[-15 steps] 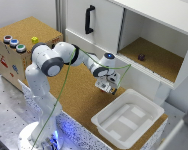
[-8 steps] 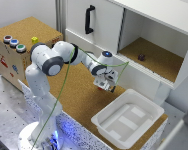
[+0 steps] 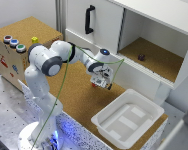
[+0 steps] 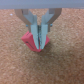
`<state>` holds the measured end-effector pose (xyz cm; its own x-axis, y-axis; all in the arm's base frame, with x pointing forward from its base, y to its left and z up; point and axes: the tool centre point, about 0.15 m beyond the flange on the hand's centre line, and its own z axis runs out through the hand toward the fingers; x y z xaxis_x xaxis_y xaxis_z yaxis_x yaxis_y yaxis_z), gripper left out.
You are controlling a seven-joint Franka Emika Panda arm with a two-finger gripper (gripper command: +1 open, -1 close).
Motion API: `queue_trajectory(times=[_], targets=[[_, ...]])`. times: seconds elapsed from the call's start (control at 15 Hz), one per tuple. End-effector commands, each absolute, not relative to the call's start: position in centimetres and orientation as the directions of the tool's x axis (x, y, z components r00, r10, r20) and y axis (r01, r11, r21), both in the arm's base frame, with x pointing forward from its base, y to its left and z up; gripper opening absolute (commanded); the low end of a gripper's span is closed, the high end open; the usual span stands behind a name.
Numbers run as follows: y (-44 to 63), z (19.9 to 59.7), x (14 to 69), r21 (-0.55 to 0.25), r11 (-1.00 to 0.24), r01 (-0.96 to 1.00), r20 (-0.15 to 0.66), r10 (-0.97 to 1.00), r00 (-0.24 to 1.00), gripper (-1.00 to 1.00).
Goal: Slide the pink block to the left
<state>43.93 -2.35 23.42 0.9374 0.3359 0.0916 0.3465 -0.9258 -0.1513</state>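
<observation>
Hand shifted slightly leftward in exterior view, closed just in front of tiny reddish-pink block.

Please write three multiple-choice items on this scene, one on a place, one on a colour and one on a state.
1. Where is the white tray?
A. on the cork surface, toward the exterior view's right
B. inside the cabinet
C. on the button box

2. What colour is the block at the hand?
A. green
B. blue
C. pink

3. How does the hand stand?
A. wide open, high above the cork
B. fingers closed just in front of the pink block
C. inside the tray

Answers: 1 A, the tray rests on cork near the cabinet; 2 C, the wrist view shows it reddish-pink; 3 B, the fingers are shut just in front of the block.
</observation>
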Motion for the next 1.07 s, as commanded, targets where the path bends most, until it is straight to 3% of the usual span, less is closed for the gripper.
queue_trajectory(times=[0.0,0.47,0.53,1.0], targets=[[0.4,23.0,42.3,-0.176,-0.911,0.374,0.150,0.350,0.925,-1.00],[-0.9,25.8,42.9,-0.137,-0.926,0.353,0.218,0.319,0.922,-1.00],[-0.9,26.3,42.7,-0.119,-0.925,0.361,0.213,0.331,0.919,1.00],[-0.8,27.6,42.2,-0.092,-0.927,0.363,0.213,0.338,0.917,1.00]])
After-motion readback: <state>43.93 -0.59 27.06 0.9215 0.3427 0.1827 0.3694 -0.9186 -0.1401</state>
